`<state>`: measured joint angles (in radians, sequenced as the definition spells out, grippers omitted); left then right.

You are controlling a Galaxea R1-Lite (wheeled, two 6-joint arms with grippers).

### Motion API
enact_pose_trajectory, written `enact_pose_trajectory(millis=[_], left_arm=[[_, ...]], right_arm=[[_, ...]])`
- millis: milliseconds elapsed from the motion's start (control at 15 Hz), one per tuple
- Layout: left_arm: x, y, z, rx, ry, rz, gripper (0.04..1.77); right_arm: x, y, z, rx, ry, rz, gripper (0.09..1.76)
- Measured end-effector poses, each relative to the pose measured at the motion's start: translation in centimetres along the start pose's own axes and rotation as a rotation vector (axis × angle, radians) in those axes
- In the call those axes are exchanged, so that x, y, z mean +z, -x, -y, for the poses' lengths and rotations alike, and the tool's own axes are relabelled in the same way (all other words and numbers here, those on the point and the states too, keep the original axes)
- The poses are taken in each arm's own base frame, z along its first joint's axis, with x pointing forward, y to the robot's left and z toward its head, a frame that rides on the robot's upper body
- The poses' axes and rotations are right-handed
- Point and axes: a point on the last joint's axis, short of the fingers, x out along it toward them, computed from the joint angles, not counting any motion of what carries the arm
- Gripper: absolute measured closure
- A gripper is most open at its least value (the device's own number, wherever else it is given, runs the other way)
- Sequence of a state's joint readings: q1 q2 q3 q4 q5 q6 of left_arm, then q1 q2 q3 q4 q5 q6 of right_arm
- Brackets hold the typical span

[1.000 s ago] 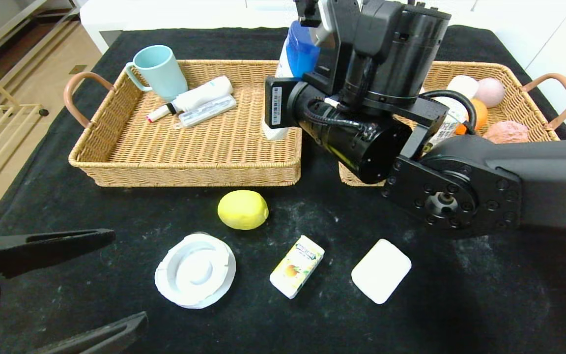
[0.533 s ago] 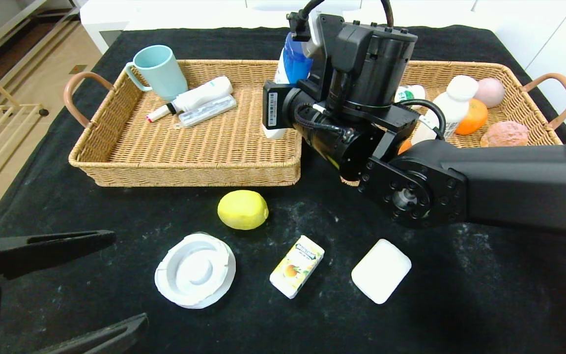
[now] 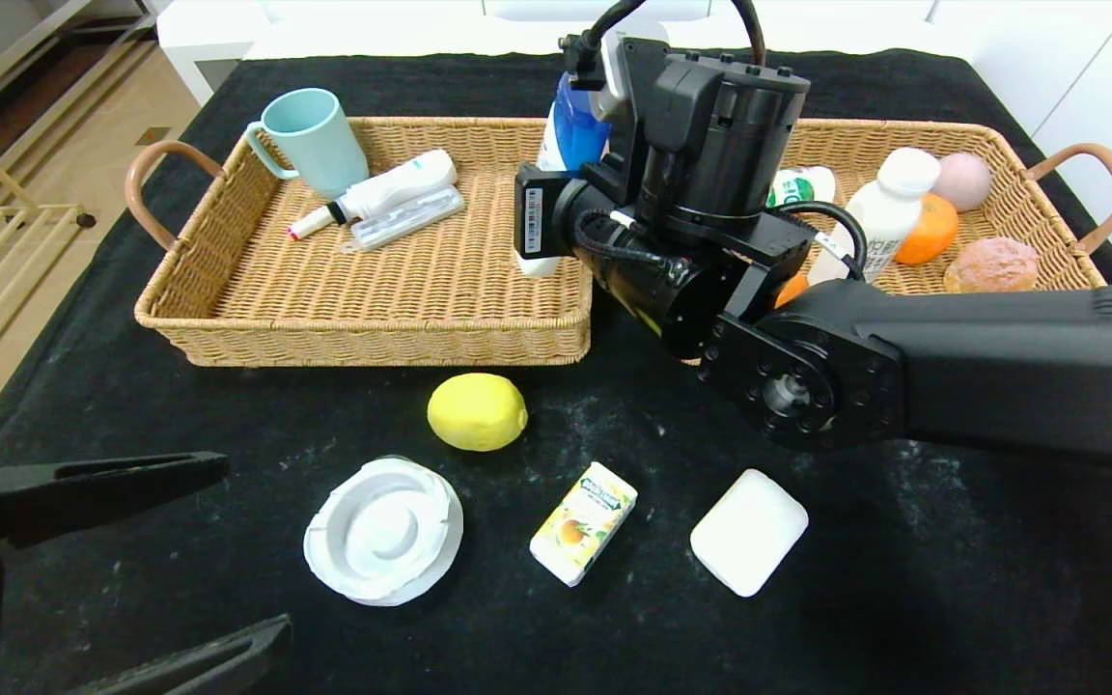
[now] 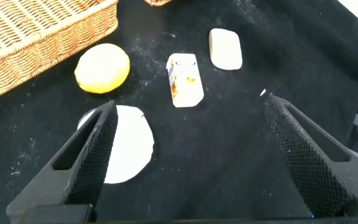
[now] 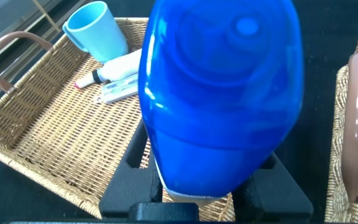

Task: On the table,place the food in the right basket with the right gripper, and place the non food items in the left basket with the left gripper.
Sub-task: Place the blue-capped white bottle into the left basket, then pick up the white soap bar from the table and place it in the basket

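Right now our right gripper (image 5: 197, 186) is clamped shut on a white bottle with a blue cap (image 3: 570, 130), holding it over the right end of the left wicker basket (image 3: 363, 319), beside the gap to the right wicker basket (image 3: 1048, 164). Our left gripper (image 4: 191, 155) hovers low at the near left of the black table (image 3: 903, 598), fingers (image 4: 92, 155) spread wide with nothing between them, to the left of a round white lid (image 3: 384, 529). Near it on the cloth lie a yellow lemon (image 3: 477, 411), a small juice carton (image 3: 583, 521) and a white rounded soap bar (image 3: 749, 531)
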<state>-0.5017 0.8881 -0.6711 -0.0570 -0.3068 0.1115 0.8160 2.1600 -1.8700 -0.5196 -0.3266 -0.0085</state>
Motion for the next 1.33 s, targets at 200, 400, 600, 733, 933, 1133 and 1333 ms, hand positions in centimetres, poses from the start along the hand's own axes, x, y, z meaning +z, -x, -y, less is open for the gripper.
enact_pose_trajectory(millis=[200, 400, 600, 733, 933, 1133, 1333], left_arm=[[0.0, 0.0, 0.0, 0.000, 0.000, -0.002, 0.09], [0.0, -0.1, 0.0, 0.000, 0.000, -0.004, 0.09], [-0.1, -0.1, 0.0, 0.000, 0.001, -0.006, 0.09], [-0.1, -0.1, 0.0, -0.001, 0.000, -0.007, 0.09], [-0.2, -0.2, 0.0, -0.001, 0.000, -0.008, 0.09], [-0.2, -0.1, 0.0, -0.001, -0.008, -0.008, 0.09], [-0.3, -0.2, 0.0, -0.002, -0.019, -0.014, 0.09]], right_arm=[[0.0, 0.0, -0.2, 0.005, 0.003, 0.001, 1.05], [-0.2, 0.1, -0.3, 0.005, 0.003, -0.003, 0.76], [-0.3, 0.1, -0.4, 0.004, 0.006, -0.009, 0.56], [-0.2, 0.4, -0.5, 0.009, 0.011, -0.015, 0.47], [0.2, 1.5, -0.8, 0.021, 0.017, -0.031, 0.36], [0.8, 3.3, -1.1, 0.035, 0.022, -0.056, 0.29], [0.7, 5.2, -0.8, 0.026, 0.035, -0.089, 0.25]])
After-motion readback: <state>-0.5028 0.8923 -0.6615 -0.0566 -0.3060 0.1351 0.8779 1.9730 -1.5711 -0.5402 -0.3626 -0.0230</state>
